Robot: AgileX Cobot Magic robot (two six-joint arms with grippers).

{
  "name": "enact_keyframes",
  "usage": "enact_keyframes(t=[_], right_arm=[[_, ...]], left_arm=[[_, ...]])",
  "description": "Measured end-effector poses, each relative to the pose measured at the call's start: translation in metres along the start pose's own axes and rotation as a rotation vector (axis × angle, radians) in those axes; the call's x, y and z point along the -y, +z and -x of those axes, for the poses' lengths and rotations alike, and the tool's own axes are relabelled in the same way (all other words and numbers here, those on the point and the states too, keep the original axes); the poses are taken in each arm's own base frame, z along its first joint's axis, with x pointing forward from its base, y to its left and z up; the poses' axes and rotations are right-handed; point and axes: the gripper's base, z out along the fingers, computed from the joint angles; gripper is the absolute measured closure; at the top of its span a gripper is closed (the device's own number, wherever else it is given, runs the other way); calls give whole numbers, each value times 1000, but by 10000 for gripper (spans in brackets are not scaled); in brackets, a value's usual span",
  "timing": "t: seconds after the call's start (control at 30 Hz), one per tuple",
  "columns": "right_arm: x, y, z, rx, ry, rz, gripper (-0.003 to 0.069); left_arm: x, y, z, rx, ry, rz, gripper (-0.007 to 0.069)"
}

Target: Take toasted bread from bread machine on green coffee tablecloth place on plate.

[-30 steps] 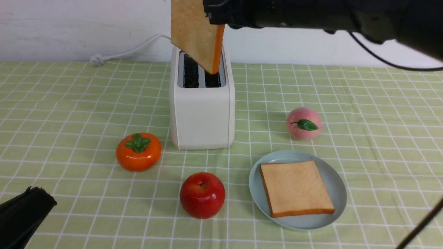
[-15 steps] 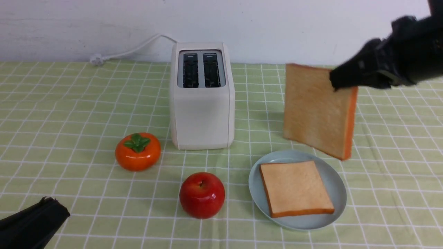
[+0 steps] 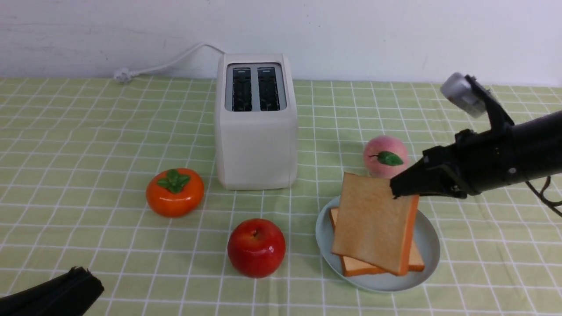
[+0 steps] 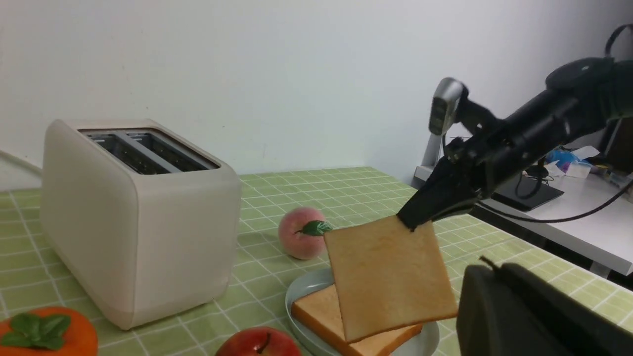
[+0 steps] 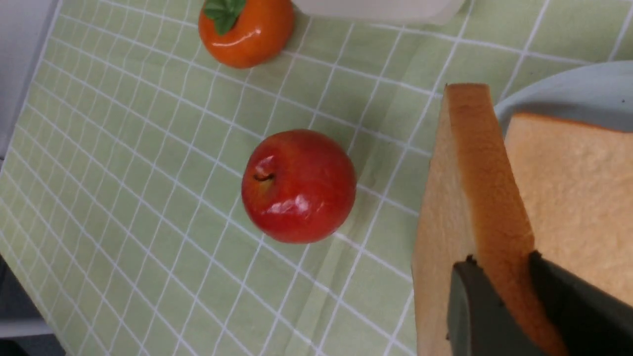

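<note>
While the right gripper point(image 3: 397, 189) reaches in from the right edge of the table, I see its jaws clamped on the upper corner of 1 slice of toasted bread point(image 3: 373, 224). The right wrist view shows a finger pressed to each face of it. That held slice hangs tilted above the plate point(image 3: 429, 239), pale face toward me and orange crust edge toward the right. Its lowest corner comes down over the second slice point(image 3: 415, 262), which lies flat on the plate. I cannot tell whether the 2 slices touch.

The plate sits on the green coffee tablecloth point(image 3: 88, 131), right of centre and toward the near edge. The bread machine point(image 3: 257, 145) stands upright at mid-table toward the far edge, well apart from the plate, its 2 slots dark on top. Its white cord point(image 3: 175, 59) trails toward the far left corner.

A peach point(image 3: 385, 156) rests just beyond the plate, partly behind the held slice. A red apple point(image 3: 257, 248) sits just left of the plate, near the near edge. An orange persimmon point(image 3: 174, 192) lies beside the bread machine's left front corner.

My left gripper point(image 3: 66, 292) is held high at the near left corner, away from everything. I see only a dark wedge of it, but its jaws are shut.
</note>
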Motion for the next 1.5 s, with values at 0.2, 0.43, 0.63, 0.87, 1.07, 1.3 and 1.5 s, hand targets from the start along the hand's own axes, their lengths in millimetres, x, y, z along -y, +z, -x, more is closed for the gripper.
enact_keyframes(t=[0.2, 0.43, 0.63, 0.87, 1.07, 1.3, 1.5], right_arm=[[30, 25, 2, 18, 62, -69, 537], [40, 26, 4, 44, 19, -164, 487], [30, 9, 7, 56, -91, -218, 258], [-23, -49, 6, 148, -258, -223, 235], [-76, -117, -27, 148, -340, -282, 446], [-104, -173, -95, 209, -340, -430, 639], [-109, -188, -157, 287, -326, -441, 662]], left_arm=[[0, 0, 0, -1, 3, -2, 638], [0, 0, 0, -1, 3, -3, 638], [0, 0, 0, -3, -18, -2, 638], [0, 0, -1, -5, -44, 5, 638], [-1, 0, -1, -4, -45, 6, 638], [-1, 0, -1, -6, -67, 7, 638], [-1, 0, -1, -7, -75, 7, 638]])
